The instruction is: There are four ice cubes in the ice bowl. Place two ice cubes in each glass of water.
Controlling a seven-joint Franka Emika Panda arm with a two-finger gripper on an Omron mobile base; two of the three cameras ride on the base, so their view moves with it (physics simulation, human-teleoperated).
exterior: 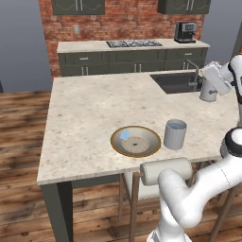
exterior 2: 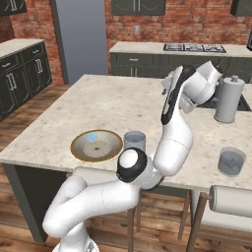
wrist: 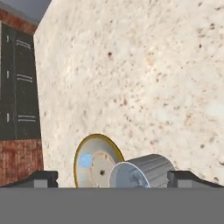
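The bench [exterior: 85, 108] carries everything, and the end effector [wrist: 112, 177] hangs high above it with its jaws spread wide and nothing between them, so a long descent lies ahead. The main risk, as I judge it, is that descent: the near glass [exterior: 175, 134] stands just beside the ice bowl [exterior: 135, 141], and a wide-open end effector coming down at a slant could clip the glass rim and tip or shove it. The second glass [exterior 2: 231, 161] sits well apart near the bench's front edge, where a nudge could send it off. The bowl is wide and shallow, golden-brown at the rim, pale inside. One ice cube [exterior: 124, 135] shows as a small, light-blue, see-through block against the far-left inner wall; being so small and likely slick, it could squirt from the fingers. Something bluish lies in the near glass, too blurred to name
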